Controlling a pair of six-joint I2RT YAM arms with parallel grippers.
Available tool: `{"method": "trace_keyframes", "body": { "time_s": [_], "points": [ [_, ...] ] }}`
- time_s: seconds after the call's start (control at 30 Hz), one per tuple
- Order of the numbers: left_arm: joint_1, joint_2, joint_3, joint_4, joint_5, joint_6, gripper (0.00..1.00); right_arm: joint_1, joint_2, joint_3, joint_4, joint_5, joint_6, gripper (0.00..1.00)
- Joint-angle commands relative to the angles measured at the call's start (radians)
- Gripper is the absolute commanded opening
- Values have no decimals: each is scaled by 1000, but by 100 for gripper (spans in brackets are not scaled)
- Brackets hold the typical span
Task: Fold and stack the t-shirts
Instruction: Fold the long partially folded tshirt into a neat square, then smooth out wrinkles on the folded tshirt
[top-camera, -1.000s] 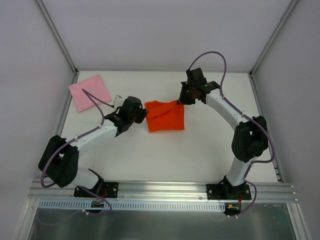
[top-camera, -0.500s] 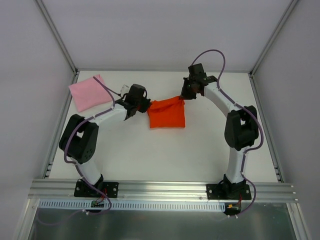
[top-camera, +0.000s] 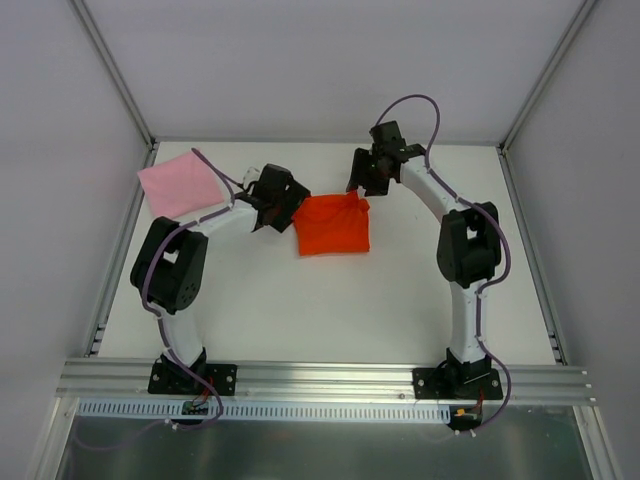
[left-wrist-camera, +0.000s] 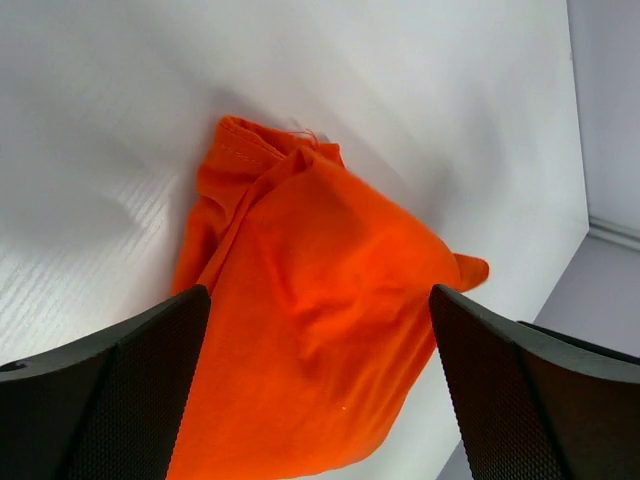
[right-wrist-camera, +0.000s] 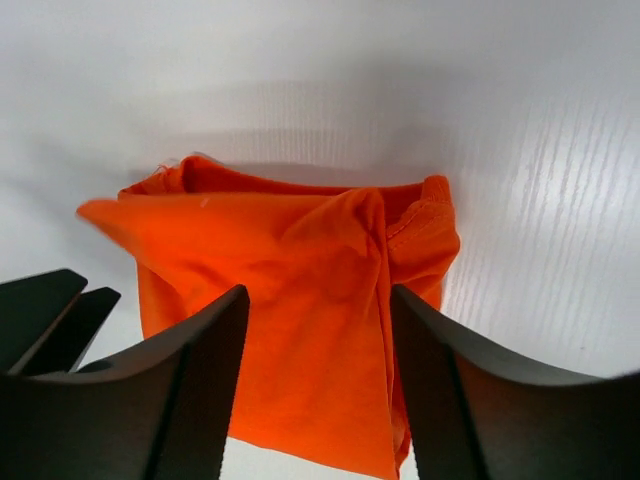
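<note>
The orange-red t-shirt (top-camera: 332, 226) lies folded into a rough square in the middle of the white table, rumpled along its far edge. The pink t-shirt (top-camera: 180, 186) rests as a small flat square at the far left. My left gripper (top-camera: 289, 210) hovers at the orange shirt's left edge, and my right gripper (top-camera: 364, 184) is just above its far right corner. In the left wrist view the jaws (left-wrist-camera: 318, 292) stand wide open over the orange cloth (left-wrist-camera: 310, 340). The right gripper (right-wrist-camera: 320, 290) is also open above the shirt (right-wrist-camera: 290, 270). Neither holds cloth.
Grey walls close the table (top-camera: 400, 300) in at the back and on both sides. An aluminium rail (top-camera: 320, 375) carries the arm bases along the near edge. Purple cables loop off both arms.
Both grippers were shut on the orange shirt's far corners and have now opened and let go. The shirt has settled on the table. Both arms have drawn in towards the back.
</note>
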Motion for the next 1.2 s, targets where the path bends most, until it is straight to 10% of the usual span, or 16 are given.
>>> {"method": "trace_keyframes", "body": {
  "time_s": [0.0,0.2,0.33,0.67,1.17],
  "points": [
    [13,-42,50,-8,-28,71,94,-5,-34,111,-48,-4,-60,63],
    [16,-146,130,-45,-44,331,99,-6,-145,88,-82,-21,-128,71],
    [15,-135,150,-71,86,461,81,-3,-237,-82,-24,-99,-140,62],
    [-28,-8,51,-5,372,541,62,6,-324,-534,169,-228,-146,47],
    [-90,23,-114,-108,326,581,31,6,-372,-686,154,-121,-137,26]
  ]
}}
